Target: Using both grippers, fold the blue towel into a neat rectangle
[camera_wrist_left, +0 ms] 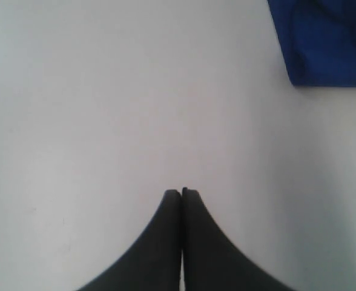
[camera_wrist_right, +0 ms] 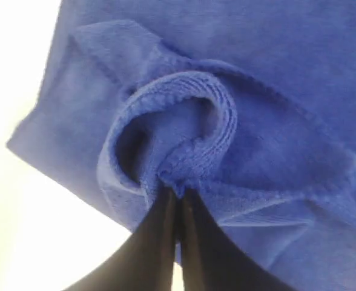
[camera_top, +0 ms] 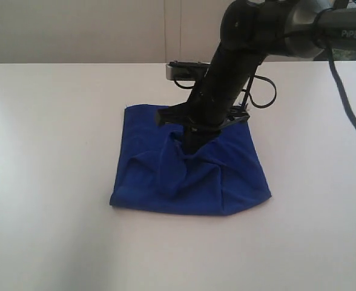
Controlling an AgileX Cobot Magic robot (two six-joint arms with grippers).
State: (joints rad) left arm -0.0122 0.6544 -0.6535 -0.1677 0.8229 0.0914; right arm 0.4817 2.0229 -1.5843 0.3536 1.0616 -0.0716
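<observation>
The blue towel [camera_top: 190,163] lies folded and rumpled in the middle of the white table [camera_top: 51,151]. My right gripper [camera_top: 193,144] comes down from the upper right onto the towel's centre. In the right wrist view its black fingers [camera_wrist_right: 160,236] are pinched on a curled hemmed edge of the blue towel [camera_wrist_right: 196,151], which bunches up around the tips. My left gripper [camera_wrist_left: 182,193] is shut with nothing in it, over bare table, with one corner of the blue towel [camera_wrist_left: 329,42] at the edge of its view. The left arm does not show in the exterior view.
The right arm [camera_top: 238,54], lettered PIPER, and its black cable [camera_top: 347,103] hang over the table's far right side. A pale wall [camera_top: 75,30] stands behind the table's back edge.
</observation>
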